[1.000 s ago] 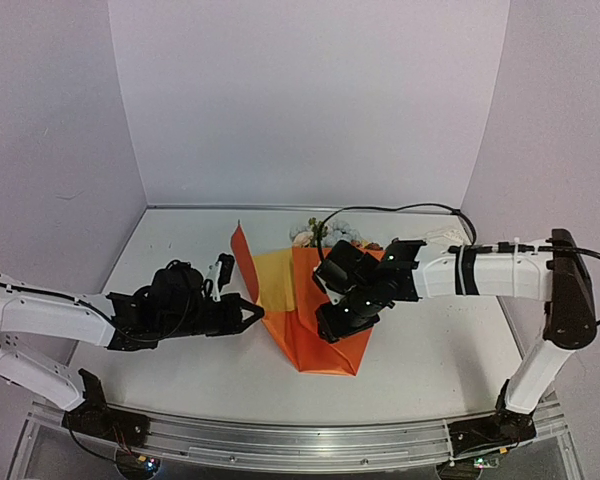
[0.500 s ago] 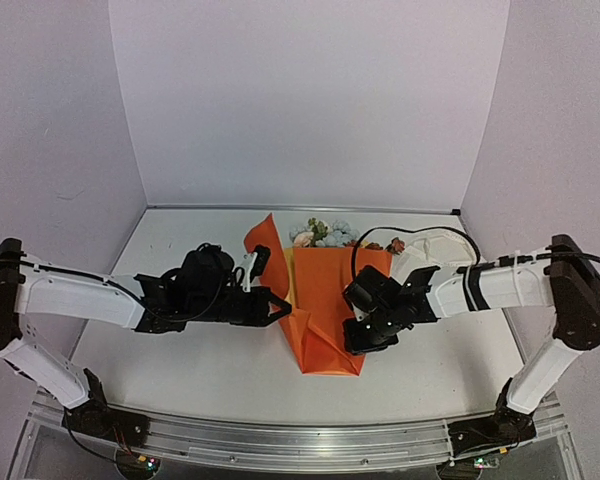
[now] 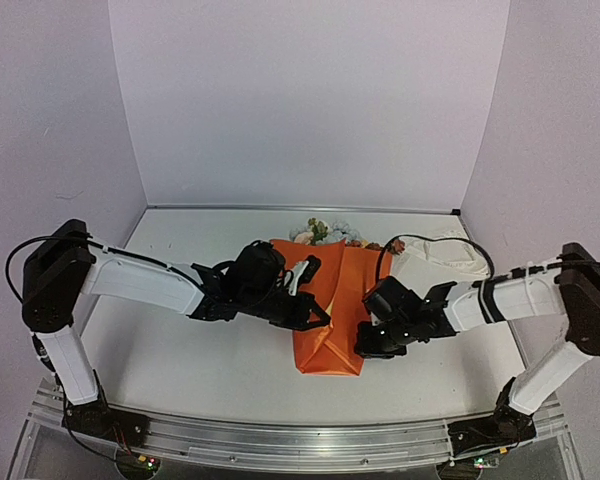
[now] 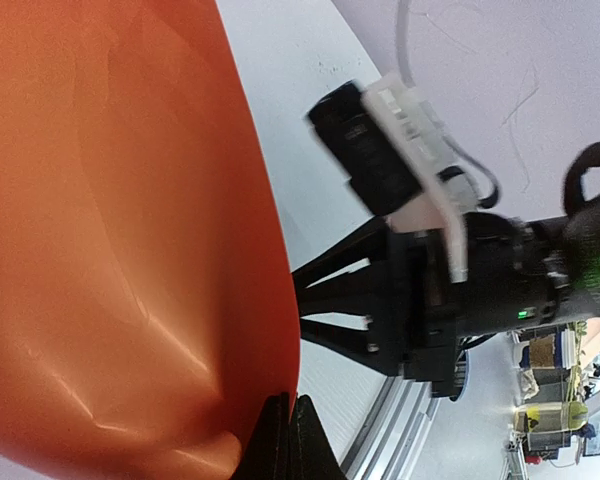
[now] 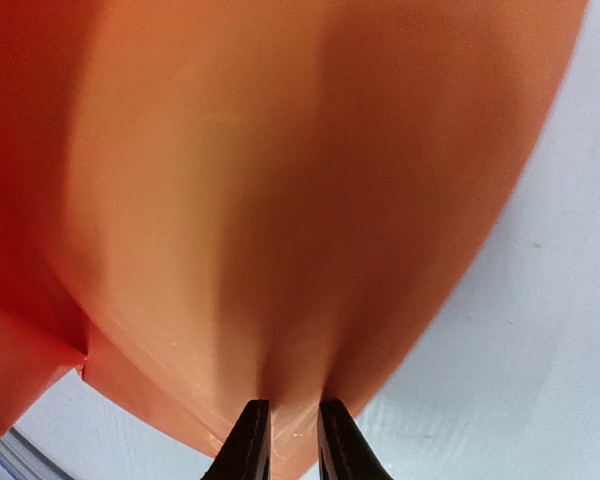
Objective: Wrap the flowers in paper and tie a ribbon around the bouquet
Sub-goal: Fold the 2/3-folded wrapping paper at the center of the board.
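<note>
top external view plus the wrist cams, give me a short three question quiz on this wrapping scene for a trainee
1. True or false: the small bunch of pastel artificial flowers sticks out past the far end of the glossy orange paper sheet.
2. Pick one. The left end effector is: A) open, holding nothing; B) shut on the paper's edge; C) shut on a flower stem.
3. In a few words: where does the long cream-white fabric ribbon lie?

Key
1. True.
2. B.
3. On the white tabletop, to the right of the paper, towards the far right corner.
</note>
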Robot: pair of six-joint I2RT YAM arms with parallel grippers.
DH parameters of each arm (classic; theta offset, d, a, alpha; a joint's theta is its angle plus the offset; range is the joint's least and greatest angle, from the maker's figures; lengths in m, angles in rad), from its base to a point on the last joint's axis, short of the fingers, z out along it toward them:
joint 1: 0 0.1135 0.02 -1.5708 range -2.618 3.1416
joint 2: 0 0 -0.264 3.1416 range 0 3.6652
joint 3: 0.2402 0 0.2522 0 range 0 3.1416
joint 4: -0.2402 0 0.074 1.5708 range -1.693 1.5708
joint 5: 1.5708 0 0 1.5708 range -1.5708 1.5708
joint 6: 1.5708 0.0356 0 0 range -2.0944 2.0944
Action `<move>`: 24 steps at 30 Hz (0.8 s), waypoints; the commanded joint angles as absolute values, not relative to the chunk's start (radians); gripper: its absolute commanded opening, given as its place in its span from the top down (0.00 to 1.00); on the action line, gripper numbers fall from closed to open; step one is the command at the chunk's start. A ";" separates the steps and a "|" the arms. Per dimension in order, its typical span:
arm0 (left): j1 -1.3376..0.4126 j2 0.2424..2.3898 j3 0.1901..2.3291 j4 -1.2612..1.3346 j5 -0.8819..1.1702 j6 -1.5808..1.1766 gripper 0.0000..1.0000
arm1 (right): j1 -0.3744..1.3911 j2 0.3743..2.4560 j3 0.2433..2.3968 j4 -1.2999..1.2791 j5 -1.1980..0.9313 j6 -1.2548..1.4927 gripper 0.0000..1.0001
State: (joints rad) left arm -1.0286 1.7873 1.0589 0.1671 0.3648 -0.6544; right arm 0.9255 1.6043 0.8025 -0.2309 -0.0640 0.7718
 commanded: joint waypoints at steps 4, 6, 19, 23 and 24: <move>-1.034 1.894 1.177 0.129 0.445 -0.630 0.99 | 0.897 1.353 0.721 -0.199 0.021 0.808 0.69; -1.033 1.913 1.200 0.117 0.446 -0.628 0.99 | 0.869 1.337 0.738 -0.205 -0.011 0.789 0.62; -1.034 2.010 1.330 0.045 0.463 -0.603 0.99 | 0.717 1.480 0.953 -0.212 -0.261 0.766 0.34; -1.034 2.026 1.354 0.039 0.472 -0.595 0.99 | 0.695 1.547 0.987 -0.212 -0.286 0.775 0.40; -1.034 2.028 1.358 0.037 0.473 -0.592 0.99 | 0.690 1.563 0.990 -0.212 -0.287 0.776 0.43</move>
